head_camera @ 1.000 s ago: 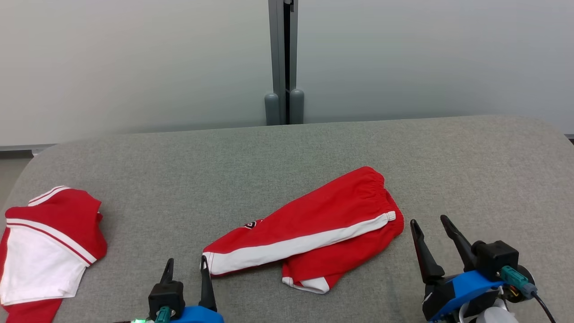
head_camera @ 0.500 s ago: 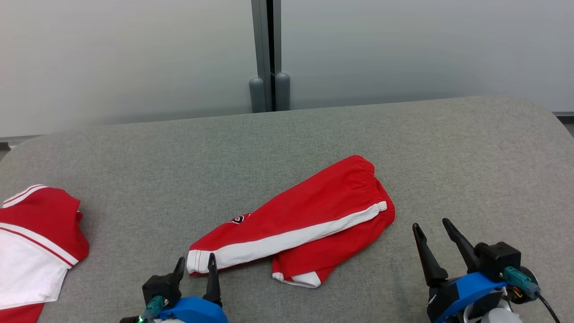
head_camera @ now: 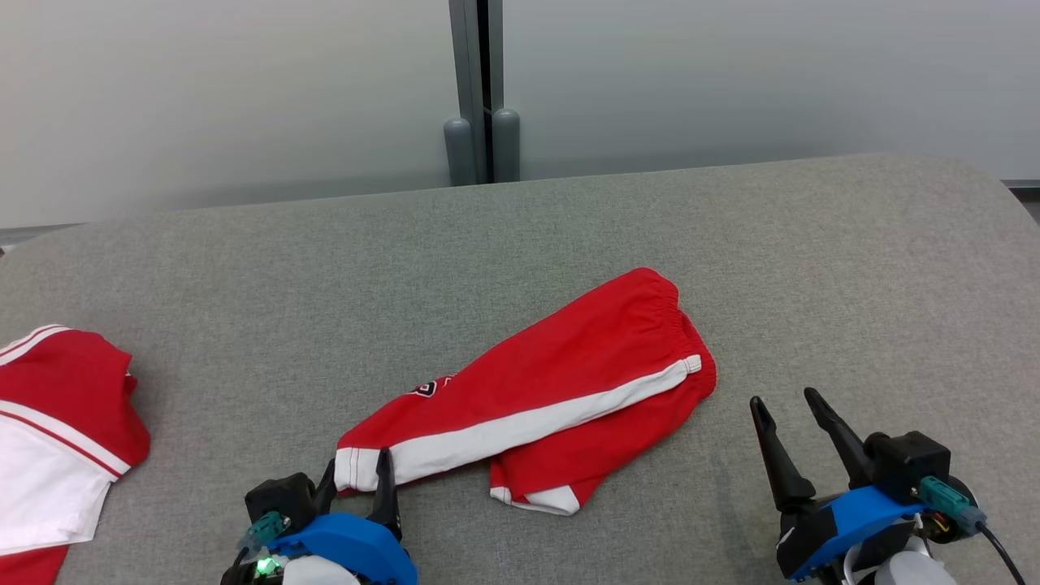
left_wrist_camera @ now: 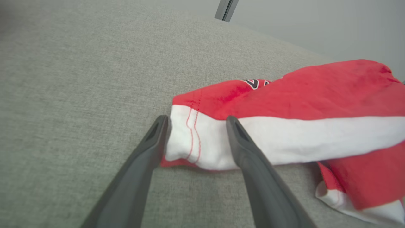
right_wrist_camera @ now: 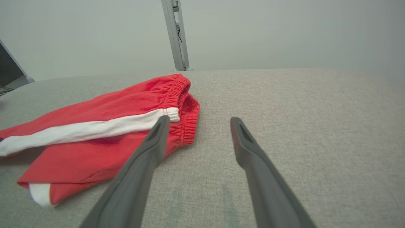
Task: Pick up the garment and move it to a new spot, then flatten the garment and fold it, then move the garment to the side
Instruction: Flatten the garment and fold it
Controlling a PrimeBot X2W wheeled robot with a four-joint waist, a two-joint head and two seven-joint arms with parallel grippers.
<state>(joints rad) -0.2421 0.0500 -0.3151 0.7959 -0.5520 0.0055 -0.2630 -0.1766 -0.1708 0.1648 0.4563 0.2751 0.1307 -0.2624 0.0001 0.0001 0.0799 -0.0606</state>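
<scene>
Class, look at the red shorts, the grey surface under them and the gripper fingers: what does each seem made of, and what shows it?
Red shorts: soft matte cloth, likely cotton knit; it creases, with gathered elastic waistband and stitched hem. Grey surface: matte woven fabric covering; flecked weave shows. Left gripper fingers: smooth dark grey, probably moulded plastic; faint sheen.

Red, white-striped shorts (head_camera: 561,390); grey table (head_camera: 812,268)
</scene>
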